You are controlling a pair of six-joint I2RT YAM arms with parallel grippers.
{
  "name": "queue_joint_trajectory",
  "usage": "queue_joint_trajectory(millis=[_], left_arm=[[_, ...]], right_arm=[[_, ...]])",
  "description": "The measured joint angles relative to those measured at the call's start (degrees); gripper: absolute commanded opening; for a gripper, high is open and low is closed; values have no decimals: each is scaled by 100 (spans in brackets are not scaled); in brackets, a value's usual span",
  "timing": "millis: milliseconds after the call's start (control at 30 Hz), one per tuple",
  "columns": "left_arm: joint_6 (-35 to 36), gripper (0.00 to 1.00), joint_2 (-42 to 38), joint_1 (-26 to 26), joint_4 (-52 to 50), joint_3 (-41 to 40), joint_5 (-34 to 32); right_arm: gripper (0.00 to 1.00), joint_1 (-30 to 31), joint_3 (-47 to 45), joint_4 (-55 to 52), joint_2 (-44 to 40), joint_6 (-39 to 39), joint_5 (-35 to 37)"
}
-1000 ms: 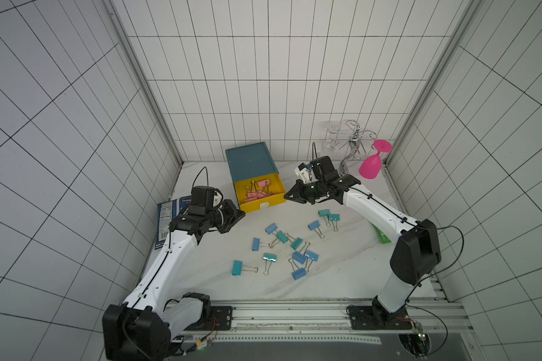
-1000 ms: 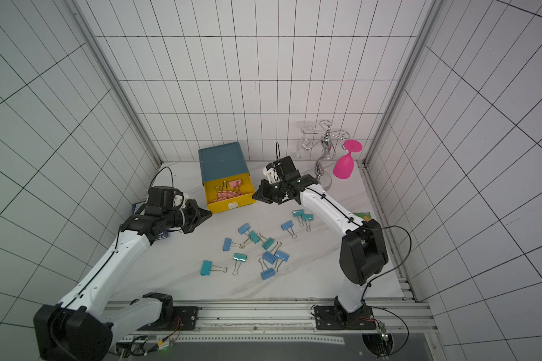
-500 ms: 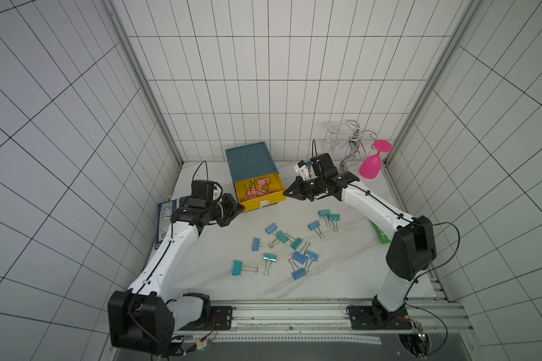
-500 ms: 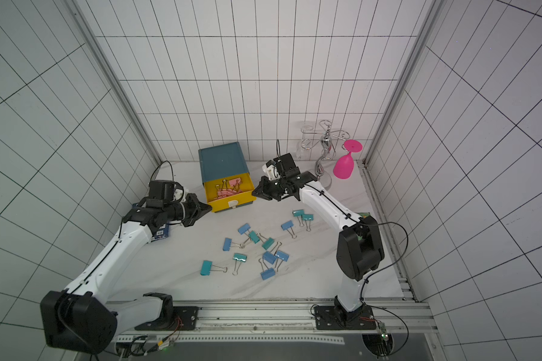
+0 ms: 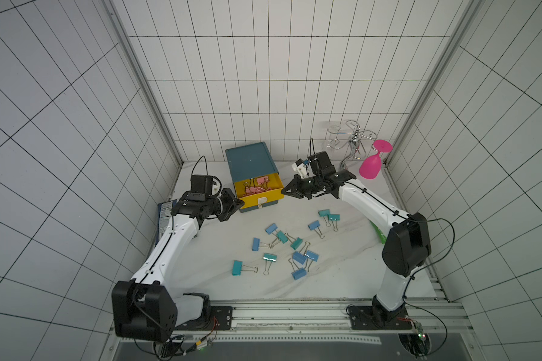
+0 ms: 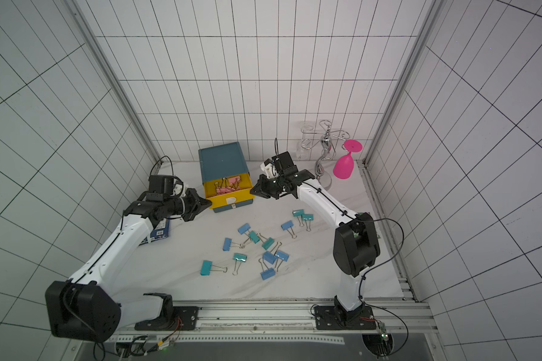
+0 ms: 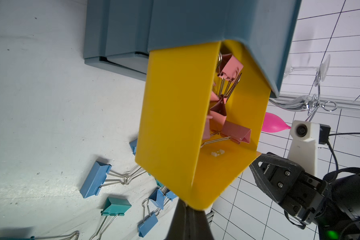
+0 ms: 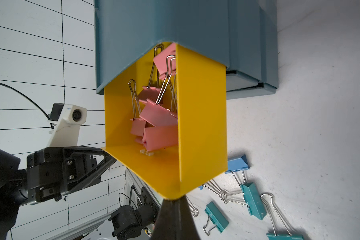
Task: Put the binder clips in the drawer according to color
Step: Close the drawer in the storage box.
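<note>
- My left gripper (image 5: 239, 203) is clenched on nothing, its closed tip right at one front corner of the open yellow drawer (image 5: 273, 196).
- My right gripper (image 5: 284, 190) is clenched empty as well, tip at the opposite front corner.
- Pink clips (image 5: 256, 187) lie inside that drawer, between my two grippers.
- Blue and teal clips (image 5: 296, 247) lie scattered on the table (image 5: 341, 275), below both tips, toward my bases.

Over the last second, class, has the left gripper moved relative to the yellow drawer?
No. The left gripper has moved towards the back wall, staying at the front corner of the open yellow drawer, which moved with it.
</note>
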Motion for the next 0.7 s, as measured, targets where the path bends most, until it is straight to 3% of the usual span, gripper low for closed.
queue_joint_trajectory(millis=[700], left_arm=[[162, 0, 625, 103, 50, 612, 57]], right_arm=[[0, -140, 745, 24, 595, 90, -127]])
